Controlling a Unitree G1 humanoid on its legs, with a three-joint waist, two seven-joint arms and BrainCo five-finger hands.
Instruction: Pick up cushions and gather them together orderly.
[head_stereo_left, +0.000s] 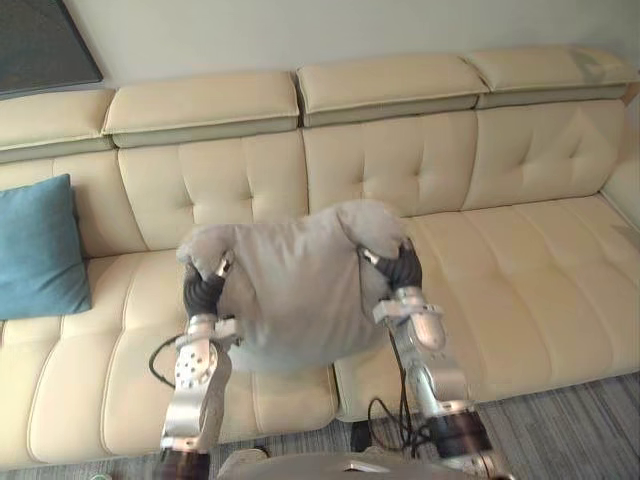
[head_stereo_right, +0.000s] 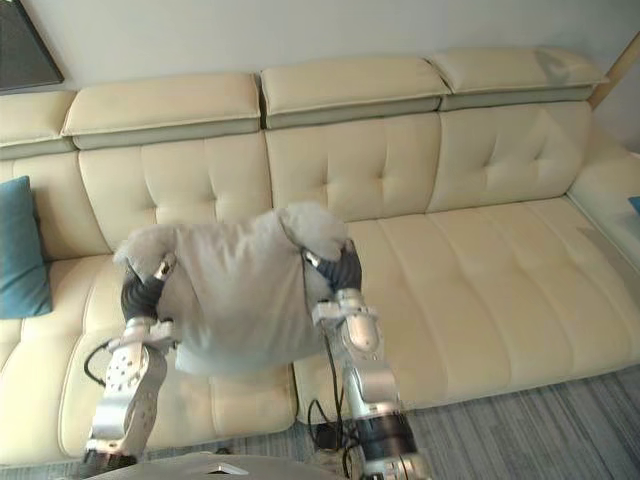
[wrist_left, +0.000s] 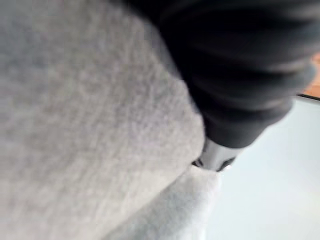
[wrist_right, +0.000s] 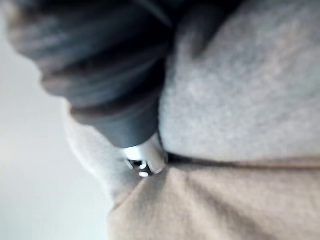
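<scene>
The grey cushion (head_stereo_left: 295, 300) is being held up over the seat of the cream sofa (head_stereo_left: 520, 290), a little left of the sofa's middle. Its broad face is turning toward the robot and its lower part is drooping toward the seat's front edge. The left hand (head_stereo_left: 203, 290) is clasping the cushion's upper left corner and the right hand (head_stereo_left: 402, 270) its upper right corner, so the cushion is hanging between the two. The fabric is bulging up and over both dark covers (the corners are puffing out like small ears). In each wrist view the grey cloth is lying tight against that hand's cover, with a short silver part sinking into it. Both hands are clasping the cushion, though the cloth is hiding the rest. A teal cushion (head_stereo_left: 38, 250) is leaning upright against the sofa's backrest at its far left end, well apart from the grey one. A dark panel (head_stereo_left: 40, 40) is hanging on the wall above the sofa's left end, and a grey striped carpet (head_stereo_left: 590, 420) is lying in front of the sofa.
</scene>
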